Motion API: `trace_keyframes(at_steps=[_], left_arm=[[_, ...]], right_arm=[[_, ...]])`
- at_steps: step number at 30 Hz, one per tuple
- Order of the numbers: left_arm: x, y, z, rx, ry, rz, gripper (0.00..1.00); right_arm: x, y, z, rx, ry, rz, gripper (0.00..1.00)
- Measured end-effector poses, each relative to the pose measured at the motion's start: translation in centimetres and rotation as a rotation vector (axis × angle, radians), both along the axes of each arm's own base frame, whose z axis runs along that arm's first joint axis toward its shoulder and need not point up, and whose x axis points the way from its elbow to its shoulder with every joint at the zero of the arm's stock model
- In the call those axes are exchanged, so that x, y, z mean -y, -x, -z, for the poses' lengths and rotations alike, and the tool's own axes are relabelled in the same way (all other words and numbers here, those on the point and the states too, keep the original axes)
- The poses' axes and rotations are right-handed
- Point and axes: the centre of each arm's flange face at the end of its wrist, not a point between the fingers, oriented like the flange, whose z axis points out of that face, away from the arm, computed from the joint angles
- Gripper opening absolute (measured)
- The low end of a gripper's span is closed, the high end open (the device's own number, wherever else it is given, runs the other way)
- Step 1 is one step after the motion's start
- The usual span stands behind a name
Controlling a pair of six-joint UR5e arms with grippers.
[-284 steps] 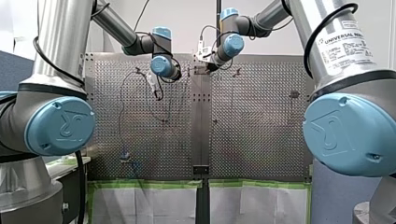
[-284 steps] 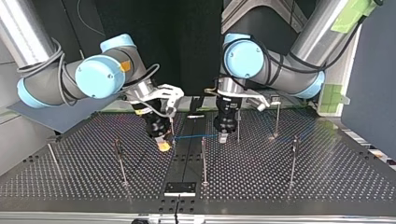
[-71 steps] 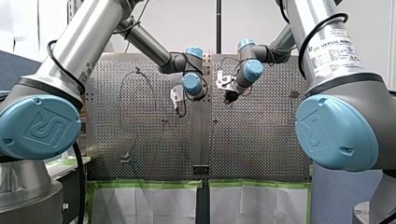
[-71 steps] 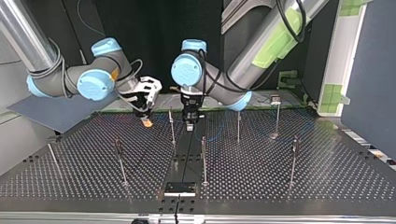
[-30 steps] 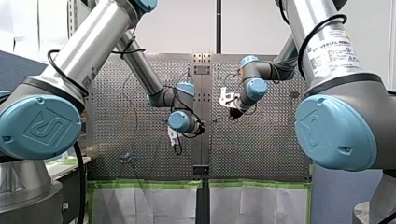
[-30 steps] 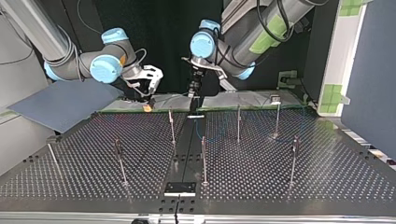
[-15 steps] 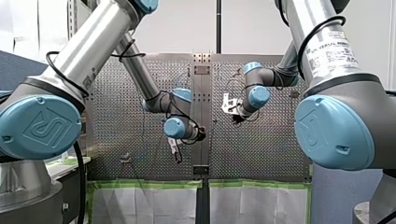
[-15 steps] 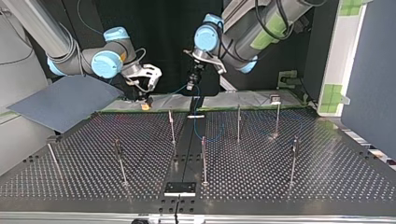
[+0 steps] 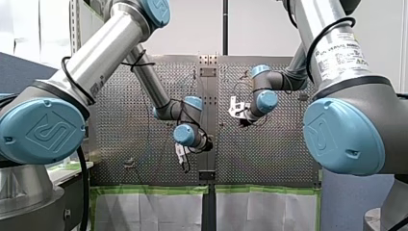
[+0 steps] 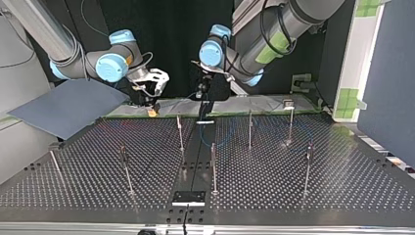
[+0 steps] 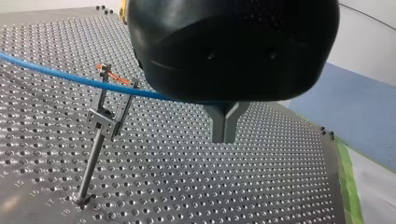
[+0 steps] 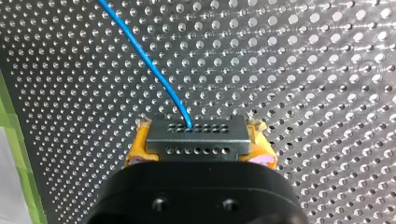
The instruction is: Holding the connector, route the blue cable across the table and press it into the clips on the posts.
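Left arm (image 9: 43,130): nearest in the front view, at its left. The blue joint cap bears a "UR" logo.
Right arm (image 9: 346,139): at that view's right, with the same logo on its cap.
Label (image 9: 344,50): a white sticker on the right arm's silver tube. Its top line reads "UNIVERSAL ROBOTS"; the print under it is too fine to read.
Tape (image 9: 144,190): a green strip along the tabletop's near edge.
Tabletop (image 9: 269,154): perforated metal. In the left wrist view faint numerals stand by some holes, too small to read surely.
Left claw (image 11: 225,133): black body with metal fingers that meet at the tips, above the tabletop near its middle seam. The body hides whether they pinch anything.
Right claw (image 12: 200,150): clamped on the connector, with yellow pads (image 12: 136,148) on either side. It sits higher in the front view than the left claw.
Connector (image 12: 196,133): a grey block with two rows of small holes, held level between the pads and clear of the tabletop.
Cable (image 12: 144,60): blue. It leaves the connector's middle and runs off over the tabletop. In the left wrist view it passes under the left claw's body and crosses the clip's fork.
Clip (image 11: 109,114): a grey fork with orange tips on a thin post (image 11: 91,165). I cannot tell whether the cable is seated in it.
Posts (image 10: 250,128): thin uprights spread over the tabletop in the top view. Faint blue loops of cable lie among the middle ones.
Sheet (image 10: 63,105): blue-grey, beyond the tabletop at the top view's left.
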Motion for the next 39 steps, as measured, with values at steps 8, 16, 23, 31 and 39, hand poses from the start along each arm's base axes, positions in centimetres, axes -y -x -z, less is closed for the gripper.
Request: trace_keyframes(at_steps=[8, 16, 23, 31, 39], left_arm=[[1.1, -1.4, -1.8, -0.002, 0.007, 0.004, 0.0], [1.6, -3.6, -5.1, 0.03, 0.047, -0.025, 0.0], [2.3, -5.8, -7.7, 0.083, 0.112, -0.033, 0.0], [3.0, -7.1, -9.3, 0.113, 0.131, -0.016, 0.0], [2.7, -6.9, -8.6, 0.104, 0.109, -0.019, 0.0]], right_arm=[[0.5, 0.4, 0.7, -0.002, -0.008, 0.009, 0.0], [1.1, 1.1, 0.6, 0.009, -0.01, 0.004, 0.0], [1.9, 1.6, 0.5, 0.042, -0.007, 0.003, 0.0], [2.8, 2.3, 0.4, 0.076, -0.004, -0.004, 0.0], [3.4, 3.1, 0.4, 0.088, -0.01, 0.013, 0.0]])
